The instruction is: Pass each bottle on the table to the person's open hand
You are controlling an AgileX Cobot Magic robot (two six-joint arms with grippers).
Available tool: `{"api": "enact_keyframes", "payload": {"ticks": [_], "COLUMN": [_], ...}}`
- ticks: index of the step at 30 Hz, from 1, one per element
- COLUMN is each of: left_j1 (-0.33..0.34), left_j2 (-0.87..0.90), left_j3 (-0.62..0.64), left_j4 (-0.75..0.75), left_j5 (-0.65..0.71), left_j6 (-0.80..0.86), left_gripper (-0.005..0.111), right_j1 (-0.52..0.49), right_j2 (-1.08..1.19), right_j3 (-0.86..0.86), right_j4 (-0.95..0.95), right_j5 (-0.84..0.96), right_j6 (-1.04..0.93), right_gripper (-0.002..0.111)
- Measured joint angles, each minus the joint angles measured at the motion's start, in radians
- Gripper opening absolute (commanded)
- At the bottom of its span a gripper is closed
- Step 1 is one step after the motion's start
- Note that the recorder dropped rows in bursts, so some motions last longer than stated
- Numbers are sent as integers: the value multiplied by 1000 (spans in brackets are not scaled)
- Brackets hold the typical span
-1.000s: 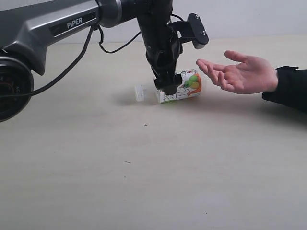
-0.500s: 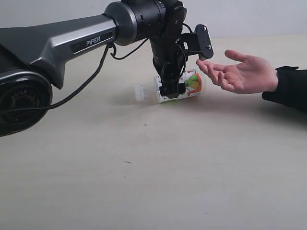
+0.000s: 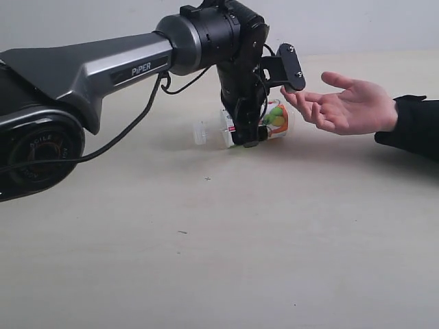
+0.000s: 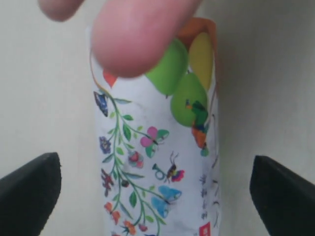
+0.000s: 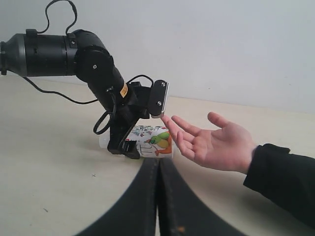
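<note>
Exterior view: the squarish floral bottle (image 3: 276,118) lies on its side on the surface (image 3: 226,233), just beside the person's open hand (image 3: 350,106). The left fingers (image 3: 248,137) reach down over its middle.

Left wrist view: the left fingers stand spread wide, each clear of the bottle's sides, gripping nothing. A blurred fingertip of the hand shows at the bottle's far end.

Right wrist view: the right fingers (image 5: 145,201) are pressed together and empty, well apart from the bottle and hand.

There is one floral-label bottle (image 3: 276,118), one open human hand (image 3: 350,106) and one pale surface (image 3: 274,240). There are two robot grippers, the left gripper (image 4: 156,196) and the right gripper (image 5: 158,206).
</note>
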Motion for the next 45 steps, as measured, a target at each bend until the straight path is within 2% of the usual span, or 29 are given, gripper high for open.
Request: {"api": "enact_keyframes", "payload": {"ticks": [45], "left_j1": [0], "left_j2": [47], "left_j3": [0], "left_j4": [8], "left_j5": [36], "left_j6": [-11], "left_gripper": [105], "right_j1": [0], "right_j2": [0], "right_j3": [0], "right_j4": [0], "right_j5": [0], "right_j6": [0], "right_gripper": [0]}}
